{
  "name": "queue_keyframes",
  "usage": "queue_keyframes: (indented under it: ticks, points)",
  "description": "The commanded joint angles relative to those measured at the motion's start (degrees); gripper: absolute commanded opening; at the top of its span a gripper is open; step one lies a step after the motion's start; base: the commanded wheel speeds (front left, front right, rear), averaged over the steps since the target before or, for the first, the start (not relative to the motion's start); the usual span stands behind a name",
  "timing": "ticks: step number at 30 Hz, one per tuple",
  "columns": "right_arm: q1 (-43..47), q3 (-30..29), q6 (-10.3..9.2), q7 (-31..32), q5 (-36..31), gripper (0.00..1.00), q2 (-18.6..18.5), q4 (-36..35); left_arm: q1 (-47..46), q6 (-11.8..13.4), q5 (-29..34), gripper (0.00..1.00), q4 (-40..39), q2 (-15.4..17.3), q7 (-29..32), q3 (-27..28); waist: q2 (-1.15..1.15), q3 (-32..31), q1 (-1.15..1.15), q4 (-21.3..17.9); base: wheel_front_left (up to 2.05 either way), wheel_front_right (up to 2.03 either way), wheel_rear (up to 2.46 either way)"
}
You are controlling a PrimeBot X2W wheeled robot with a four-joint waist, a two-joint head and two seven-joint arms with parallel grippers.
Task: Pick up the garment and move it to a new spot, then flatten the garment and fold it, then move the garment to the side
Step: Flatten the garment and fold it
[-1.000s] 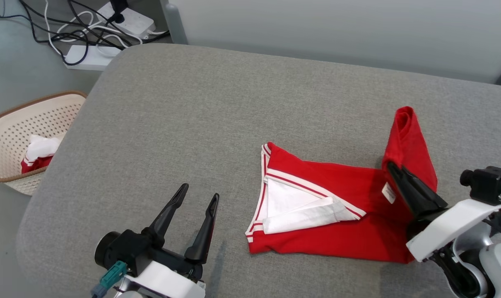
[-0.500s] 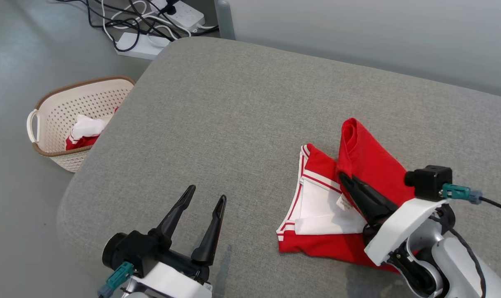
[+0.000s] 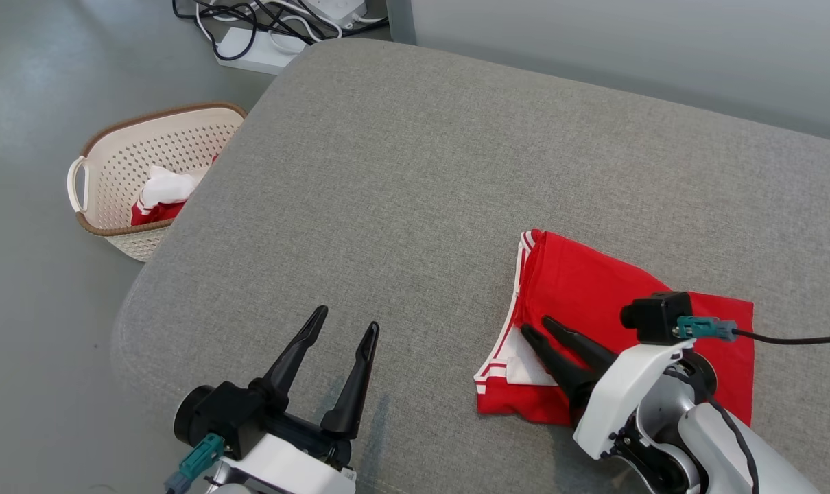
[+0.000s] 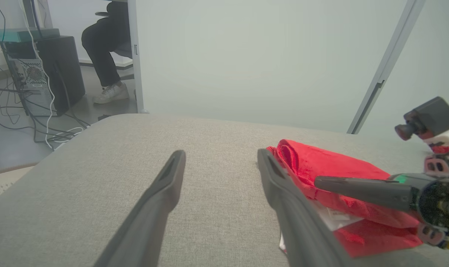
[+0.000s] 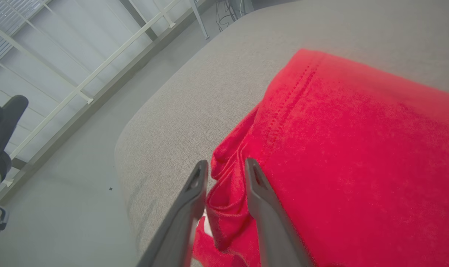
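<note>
The garment (image 3: 593,288) is a red top with white striped trim, lying folded in two on the grey padded table (image 3: 387,171), right of centre. My right gripper (image 3: 535,327) rests over its near left edge, fingers slightly apart. In the right wrist view a loose red fold of the garment (image 5: 358,148) lies between the parted fingers of that gripper (image 5: 224,163). My left gripper (image 3: 346,320) hovers open and empty above bare table, left of the garment. The left wrist view shows its wide fingers (image 4: 220,152), the garment (image 4: 321,163) and the right gripper (image 4: 317,181).
A cream perforated basket (image 3: 161,110) holding red and white cloth (image 3: 161,195) stands on the floor off the table's left edge. Power strips and cables (image 3: 271,27) lie on the floor behind. A seated person's legs (image 4: 105,63) and a computer tower (image 4: 35,74) are far back.
The right gripper carried the raised red half leftward over the white part and laid it down, then parted its fingers. The head camera has shifted. The left gripper stayed open.
</note>
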Motion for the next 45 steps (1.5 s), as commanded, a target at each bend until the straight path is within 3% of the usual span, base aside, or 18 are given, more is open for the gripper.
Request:
queue_keyframes:
  ticks: [1, 11, 16, 24, 31, 38, 45]
  points:
    - [-1.6, 1.1, 0.09, 0.2, 0.7, 1.0, 0.7, -1.1, -2.0, -0.4, -0.3, 1.0, -1.5, 0.3, -0.6, 2.1, 0.0, 0.2, 0.0, -0.1, 0.0, 0.0, 0.0]
    - [-2.2, 2.2, 0.09, -1.9, 0.5, 1.0, -0.8, -4.6, -2.3, -0.4, 0.0, 1.0, -1.5, 0.0, -0.6, 3.0, 0.0, 0.0, 0.0, -2.5, 0.0, 0.0, 0.0]
    - [-1.8, -0.8, 0.09, -6.8, -5.1, 1.0, -3.0, -6.9, -2.4, -0.4, 0.1, 1.0, -2.0, 0.0, -0.6, 4.0, 0.0, -0.4, 0.0, -5.2, 0.0, 0.0, 0.0]
    - [0.0, -6.9, 0.09, -14.1, -12.3, 1.0, -2.8, -7.6, -2.9, -0.4, -0.4, 1.0, -2.3, -0.3, -0.6, 6.4, 0.0, -0.7, 0.0, -9.8, 0.0, 0.0, 0.0]
    - [1.7, -14.1, 0.09, -20.7, -20.2, 1.0, -0.7, -7.0, -3.4, -0.4, -0.2, 1.0, -2.3, -0.7, -0.6, 9.2, 0.0, -1.3, 0.0, -14.3, 0.0, 0.0, 0.0]
    - [6.0, -22.2, 0.09, -21.6, -27.0, 1.0, 2.9, -10.0, -3.6, -0.4, 0.1, 1.0, -2.2, -1.0, -0.6, 11.1, 0.0, -2.4, 0.0, -17.2, 0.0, 0.0, 0.0]
    - [13.3, -27.7, 0.09, -21.6, -29.0, 1.0, 6.1, -13.3, -2.7, -0.4, 0.5, 1.0, -1.7, -1.1, -0.6, 11.2, 0.0, -4.3, 0.0, -18.4, 0.0, 0.0, 0.0]
